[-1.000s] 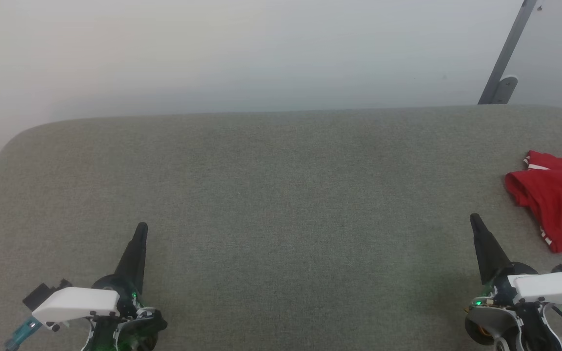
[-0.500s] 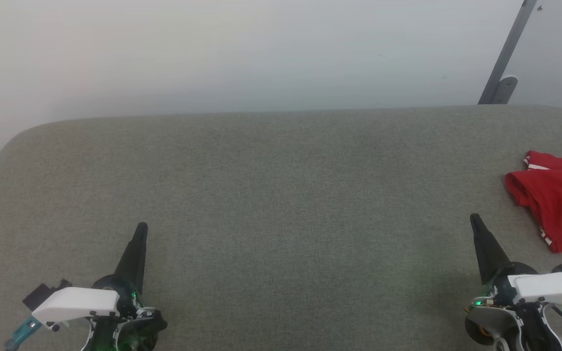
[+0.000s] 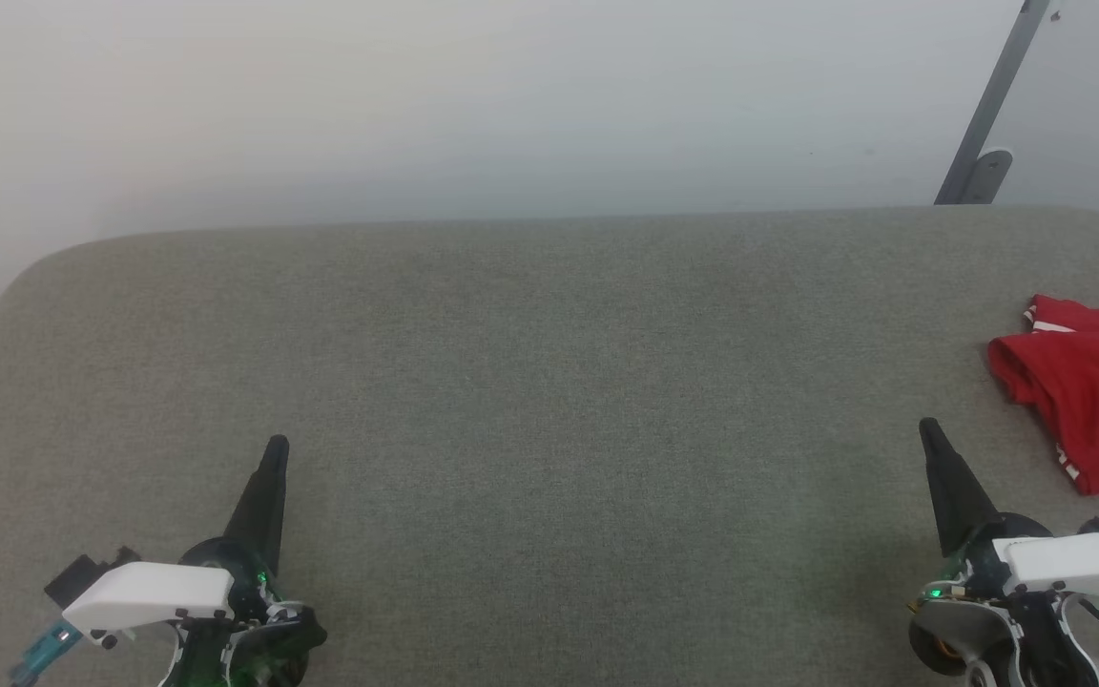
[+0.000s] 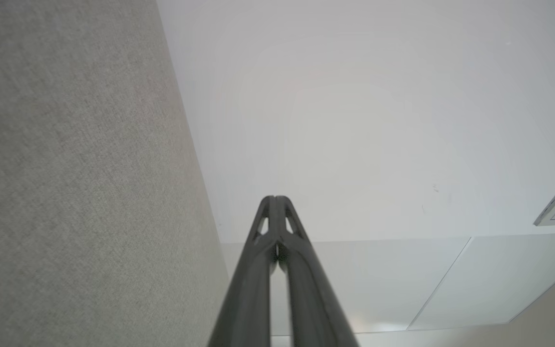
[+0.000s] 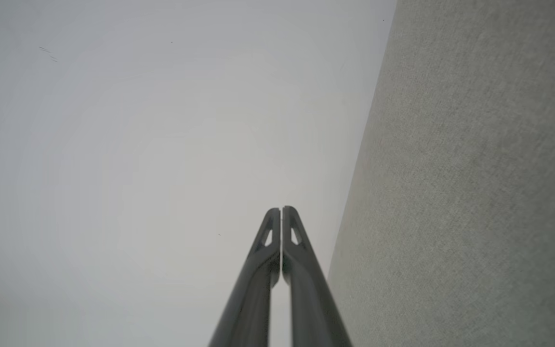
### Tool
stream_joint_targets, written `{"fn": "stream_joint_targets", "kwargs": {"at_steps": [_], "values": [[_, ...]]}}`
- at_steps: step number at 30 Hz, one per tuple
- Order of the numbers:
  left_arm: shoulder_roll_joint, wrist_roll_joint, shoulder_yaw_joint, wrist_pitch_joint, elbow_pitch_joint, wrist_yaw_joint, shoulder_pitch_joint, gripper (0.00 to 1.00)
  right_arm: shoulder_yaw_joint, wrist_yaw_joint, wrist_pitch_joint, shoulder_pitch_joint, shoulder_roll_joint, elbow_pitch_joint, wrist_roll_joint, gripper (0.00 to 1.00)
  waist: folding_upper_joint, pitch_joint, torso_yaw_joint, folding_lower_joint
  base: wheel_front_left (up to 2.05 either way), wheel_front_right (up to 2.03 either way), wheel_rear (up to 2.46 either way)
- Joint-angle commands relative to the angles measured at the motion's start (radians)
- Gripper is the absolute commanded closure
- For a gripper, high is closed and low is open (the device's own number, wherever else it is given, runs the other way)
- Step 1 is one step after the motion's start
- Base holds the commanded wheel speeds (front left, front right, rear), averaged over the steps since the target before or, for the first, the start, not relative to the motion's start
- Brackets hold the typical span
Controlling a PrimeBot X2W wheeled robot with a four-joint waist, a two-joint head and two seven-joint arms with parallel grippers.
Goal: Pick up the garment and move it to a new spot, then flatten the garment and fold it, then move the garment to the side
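You have the garment (image 3: 1088,401) lying crumpled in a red heap, a little white trim showing, at the right edge of the grey fabric table (image 3: 549,363), roughly midway between its far and near sides and cut off by the frame. Your left gripper (image 3: 277,447) is over the table's near left part and your right gripper (image 3: 927,426) is over its near right part, near the garment but apart from it. Both have their dark fingers clenched tip to tip on nothing, pointing toward the table's far edge, where a pale wall (image 3: 416,95) rises.
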Motion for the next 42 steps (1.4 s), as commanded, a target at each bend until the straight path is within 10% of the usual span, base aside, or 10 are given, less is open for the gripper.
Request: {"fn": "stream_joint_targets", "kwargs": {"at_steps": [1, 42], "values": [[-0.004, -0.001, 0.004, 0.004, -0.001, -0.005, -0.011, 1.00, -0.002, 0.000, 0.002, -0.006, -0.001, 0.002, 0.004, 1.00, -0.0001, 0.000, 0.000, 0.0000, 0.00, 0.00, 0.00], [-0.004, 0.000, 0.004, 0.004, -0.001, -0.005, -0.011, 1.00, -0.002, 0.000, 0.002, -0.006, -0.001, 0.002, 0.004, 1.00, -0.0001, 0.000, 0.000, 0.0000, 0.00, 0.00, 0.00]]}}
